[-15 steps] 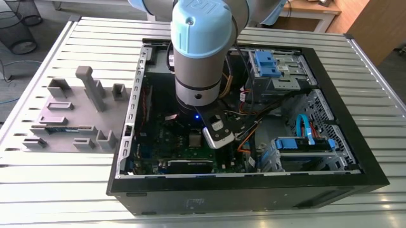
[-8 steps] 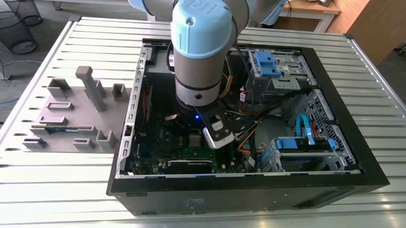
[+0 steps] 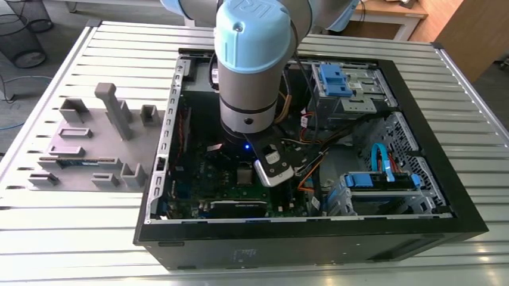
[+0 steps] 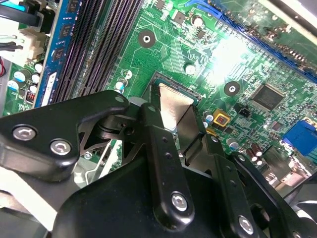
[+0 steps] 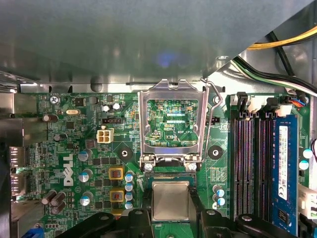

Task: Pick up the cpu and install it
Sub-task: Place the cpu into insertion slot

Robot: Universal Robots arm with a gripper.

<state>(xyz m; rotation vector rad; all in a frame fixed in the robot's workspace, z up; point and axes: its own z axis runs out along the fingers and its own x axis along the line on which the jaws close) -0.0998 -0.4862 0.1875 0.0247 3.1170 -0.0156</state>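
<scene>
The cpu (image 5: 171,198) is a small flat square chip with a dull silver top and a thin pale rim. It lies level at the socket on the green motherboard (image 5: 74,131), just beside the hinge of the raised metal load frame (image 5: 171,124). The end effector (image 5: 171,213) grips it by two opposite edges between black fingers (image 5: 143,219).

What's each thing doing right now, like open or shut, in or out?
Chip, pinched in the hand, right at its socket.
Hand, shut on the chip.
Socket lid, flipped up open.
Memory stick, plugged into its slot.
Computer case, lying flat, side open.
</scene>
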